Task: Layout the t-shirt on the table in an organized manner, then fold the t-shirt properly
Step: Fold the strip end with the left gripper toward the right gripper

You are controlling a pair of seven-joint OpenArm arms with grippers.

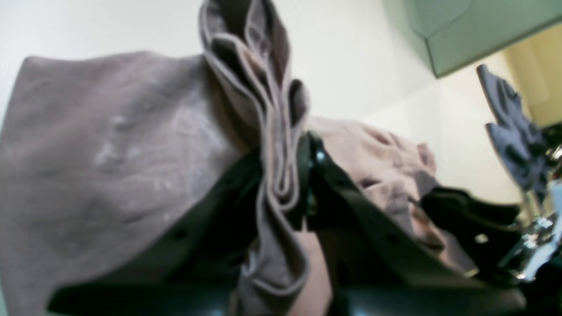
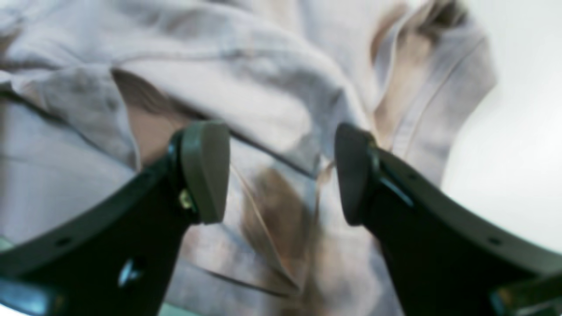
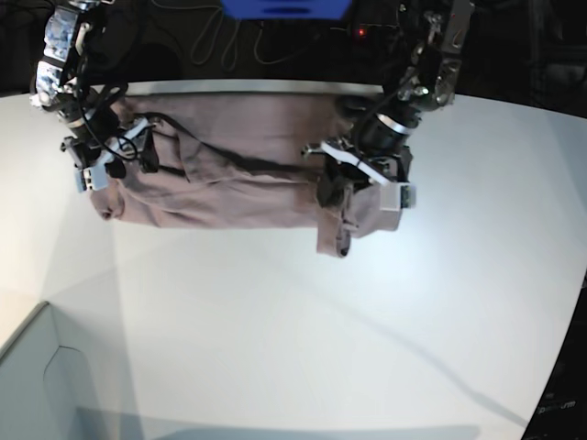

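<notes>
- The left gripper point(image 1: 285, 175) is seen clamped on a bunched fold of the t-shirt point(image 1: 109, 145), with several hemmed layers pinched between its black fingers point(image 1: 333, 188).
- The right gripper point(image 2: 281, 171) is held wide apart above the cloth; nothing is gripped between its rounded pads point(image 2: 206, 169).
- The t-shirt point(image 3: 238, 174) is spread lengthwise near the far edge of the table point(image 3: 303, 330), rumpled, with one end hanging bunched below the left gripper point(image 3: 344, 183).
- The fabric is shown as soft, matte, dusty mauve, creased into ridges; faint pale marks are seen on it.
- The table is smooth and white, and broad bare surface is left on the near side.
- A pale grey-blue box corner point(image 3: 41, 385) is seen at the near edge.
</notes>
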